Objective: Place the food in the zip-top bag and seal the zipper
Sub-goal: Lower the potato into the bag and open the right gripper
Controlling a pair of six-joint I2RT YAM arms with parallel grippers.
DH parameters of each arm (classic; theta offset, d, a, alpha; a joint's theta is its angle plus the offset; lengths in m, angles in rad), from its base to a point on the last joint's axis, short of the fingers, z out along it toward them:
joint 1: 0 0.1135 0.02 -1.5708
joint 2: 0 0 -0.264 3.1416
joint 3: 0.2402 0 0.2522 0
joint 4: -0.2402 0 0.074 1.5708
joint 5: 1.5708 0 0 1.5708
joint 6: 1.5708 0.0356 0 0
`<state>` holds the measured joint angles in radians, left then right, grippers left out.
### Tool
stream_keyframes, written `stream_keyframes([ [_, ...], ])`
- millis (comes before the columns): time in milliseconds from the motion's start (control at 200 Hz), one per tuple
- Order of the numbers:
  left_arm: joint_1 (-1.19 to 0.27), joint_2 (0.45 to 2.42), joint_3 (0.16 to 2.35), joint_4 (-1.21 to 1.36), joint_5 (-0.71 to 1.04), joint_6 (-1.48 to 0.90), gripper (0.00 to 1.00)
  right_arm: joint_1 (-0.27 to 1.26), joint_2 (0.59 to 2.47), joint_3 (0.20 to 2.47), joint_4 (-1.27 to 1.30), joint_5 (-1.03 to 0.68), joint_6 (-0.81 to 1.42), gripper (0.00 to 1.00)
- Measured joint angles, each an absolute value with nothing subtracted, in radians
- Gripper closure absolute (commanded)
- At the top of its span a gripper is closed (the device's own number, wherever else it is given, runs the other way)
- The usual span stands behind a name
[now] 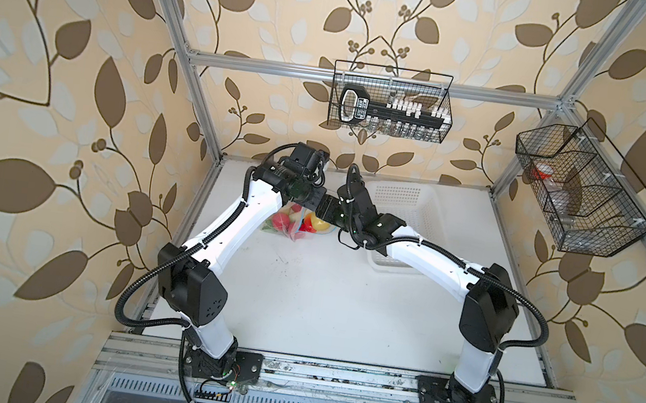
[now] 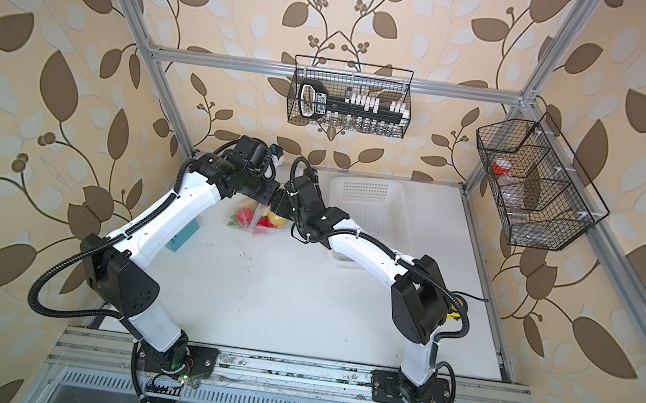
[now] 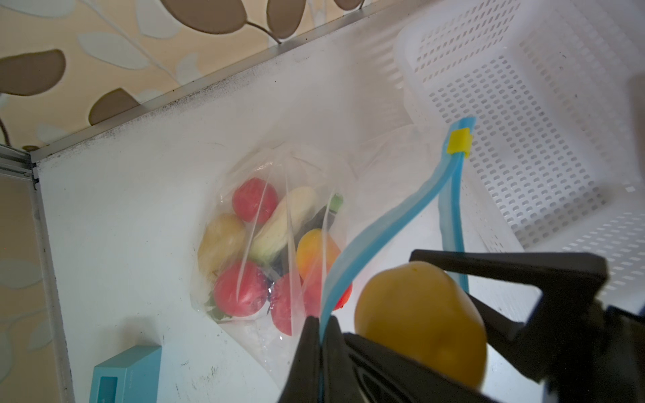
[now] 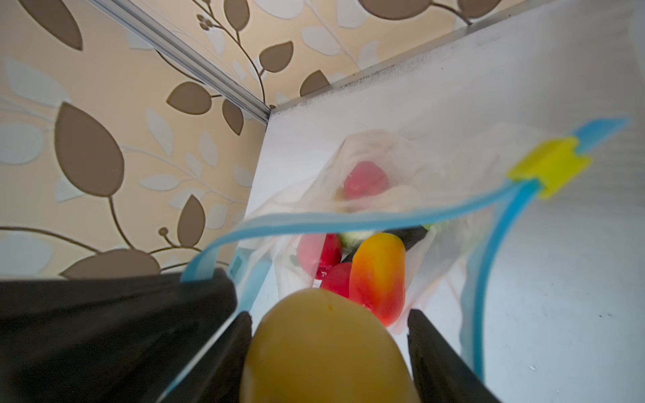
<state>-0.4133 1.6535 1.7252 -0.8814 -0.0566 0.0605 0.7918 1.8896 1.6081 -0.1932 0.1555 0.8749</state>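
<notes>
Zip-top bag (image 3: 265, 164) rests on the white table (image 3: 139, 209) just below both claws, its mouth lifted toward them. The left claw (image 3: 319, 322) is closed tight on the zipper (image 3: 380, 226); it pinches one blue lip and holds it up, so the mouth stands open. Close beside it, the right claw (image 4: 330, 312) is partly open and grips a yellow potato (image 4: 324, 349) between its fingers, right at the mouth. Past the tips of the right claw, deep in the bag, lie a mango (image 4: 378, 272), red tomatoes (image 3: 254, 204), a second potato (image 3: 221, 240), a cabbage (image 3: 284, 223) and a dark eggplant (image 3: 316, 218). The yellow slider (image 3: 459, 141) sits at the zipper's end far from the left claw. A white basket (image 3: 523, 139) stands beyond the slider.
</notes>
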Motion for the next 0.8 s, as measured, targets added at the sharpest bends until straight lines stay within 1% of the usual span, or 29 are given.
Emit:
stream_keyframes([
  [125,-0.411,1.654,1.745,-0.893,-0.062,0.051,1.00,0.791,1.948,1.681,-0.203,0.177,0.880,0.37],
  [195,-0.412,1.654,1.759,-0.900,-0.061,0.049,1.00,0.789,1.983,1.718,-0.211,0.177,0.883,0.35],
  [285,-0.411,1.654,1.770,-0.909,-0.064,0.048,1.00,0.789,2.009,1.741,-0.215,0.176,0.883,0.24],
  [400,-0.411,1.654,1.771,-0.914,-0.073,0.047,1.00,0.789,2.009,1.739,-0.216,0.183,0.874,0.20],
  [455,-0.411,1.654,1.771,-0.916,-0.078,0.047,1.00,0.789,2.008,1.734,-0.213,0.184,0.870,0.16],
  [600,-0.412,1.654,1.771,-0.919,-0.078,0.047,1.00,0.791,1.987,1.705,-0.205,0.187,0.863,0.16],
  [800,-0.411,1.654,1.771,-0.917,-0.080,0.047,1.00,0.794,1.887,1.645,-0.200,0.187,0.862,0.19],
])
